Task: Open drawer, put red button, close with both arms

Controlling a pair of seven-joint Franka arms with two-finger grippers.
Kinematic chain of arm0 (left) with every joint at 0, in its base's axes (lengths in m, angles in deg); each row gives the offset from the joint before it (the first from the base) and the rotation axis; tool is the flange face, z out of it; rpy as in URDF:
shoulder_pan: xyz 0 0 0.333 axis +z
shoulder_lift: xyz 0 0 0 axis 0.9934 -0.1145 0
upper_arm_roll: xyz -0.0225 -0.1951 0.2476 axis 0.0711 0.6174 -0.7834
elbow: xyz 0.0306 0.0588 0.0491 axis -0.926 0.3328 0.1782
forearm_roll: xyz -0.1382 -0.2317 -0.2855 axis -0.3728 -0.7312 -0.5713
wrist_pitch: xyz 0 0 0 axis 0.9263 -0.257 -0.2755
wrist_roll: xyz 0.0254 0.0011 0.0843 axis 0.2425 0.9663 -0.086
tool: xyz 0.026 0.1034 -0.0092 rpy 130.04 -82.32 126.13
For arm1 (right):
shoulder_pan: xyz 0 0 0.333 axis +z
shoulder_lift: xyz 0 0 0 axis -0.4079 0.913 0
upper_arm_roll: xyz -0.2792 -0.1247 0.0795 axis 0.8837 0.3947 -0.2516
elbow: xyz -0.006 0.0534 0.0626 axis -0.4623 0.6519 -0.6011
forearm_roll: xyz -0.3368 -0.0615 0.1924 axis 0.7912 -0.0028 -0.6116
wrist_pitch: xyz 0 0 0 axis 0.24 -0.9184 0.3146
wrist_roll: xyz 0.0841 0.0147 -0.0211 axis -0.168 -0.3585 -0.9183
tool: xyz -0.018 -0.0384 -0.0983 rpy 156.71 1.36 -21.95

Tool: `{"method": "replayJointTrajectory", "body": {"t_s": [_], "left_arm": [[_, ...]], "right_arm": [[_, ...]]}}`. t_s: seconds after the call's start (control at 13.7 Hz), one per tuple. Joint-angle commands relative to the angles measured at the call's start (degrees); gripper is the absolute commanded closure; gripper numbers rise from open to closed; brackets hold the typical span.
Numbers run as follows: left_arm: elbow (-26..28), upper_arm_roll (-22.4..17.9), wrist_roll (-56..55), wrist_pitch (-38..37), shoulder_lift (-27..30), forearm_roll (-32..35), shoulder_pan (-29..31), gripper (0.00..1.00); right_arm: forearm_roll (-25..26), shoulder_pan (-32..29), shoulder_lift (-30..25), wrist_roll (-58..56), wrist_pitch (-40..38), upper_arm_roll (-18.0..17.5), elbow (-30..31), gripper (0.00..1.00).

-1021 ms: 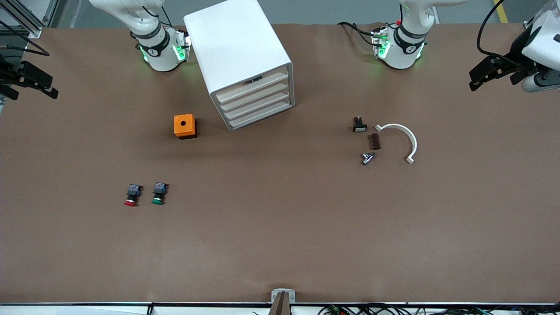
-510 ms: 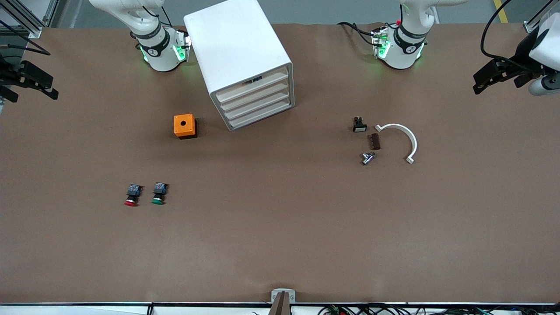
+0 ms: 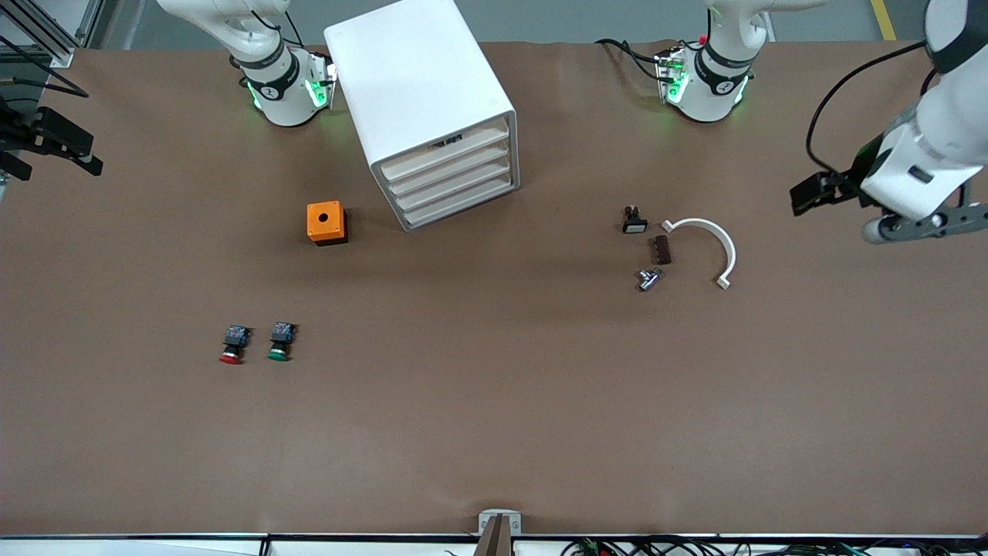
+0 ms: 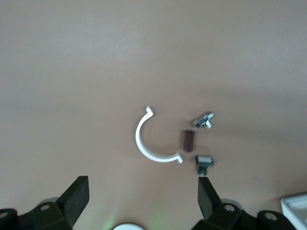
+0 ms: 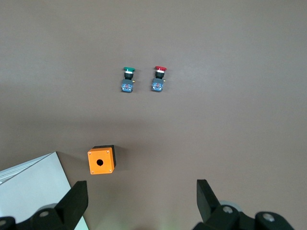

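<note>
A: Standing closed on the brown table (image 3: 494, 432), the white cabinet (image 3: 421, 93) shows four flush trays; the drawer (image 3: 448, 164), second from top, is shut. Its arm cut off at the frame's edge, the left gripper (image 3: 809, 194) hangs over the table's left-arm end, jaws spread wide and empty, as its wrist view confirms (image 4: 143, 190).

B: And the right gripper (image 3: 65, 147)?

A: Half out of frame over the right-arm end, waiting, fingers (image 5: 74, 201) spread with nothing between them. The red button (image 3: 232, 344) lies well apart from both sets of jaws, just beside the green button (image 3: 280, 341), nearer the front camera than the orange box (image 3: 326, 222).

B: Anything near the left jaws?

A: A white curved clip (image 3: 706, 247), nearest them but apart, plus small parts too tiny to identify.
</note>
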Motion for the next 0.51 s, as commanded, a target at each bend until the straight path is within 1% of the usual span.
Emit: {"method": "replayJointTrajectory", "body": {"t_s": [0.0, 0.07, 0.29, 0.44], "left_arm": [[4.6, 1.1, -6.6, 6.1, 0.1, -3.1, -0.2, 0.00], [4.6, 2.5, -10.8, 6.8, -1.3, -3.8, -0.2, 0.00], [4.4, 6.8, -25.2, 9.5, -5.6, -6.5, -0.3, 0.00], [4.1, 10.5, -36.0, 12.8, -9.2, -7.5, -0.4, 0.00]], "right_arm": [[0.4, 0.1, 0.9, -0.3, -0.4, 0.4, -1.0, 0.00], [0.3, 0.2, 1.2, -0.4, -0.5, 0.3, -0.9, 0.00], [0.2, 0.6, 7.2, -0.7, 0.0, 0.2, -1.3, 0.00], [1.0, 0.4, 8.8, -0.7, 1.3, 0.2, -1.5, 0.00]]}}
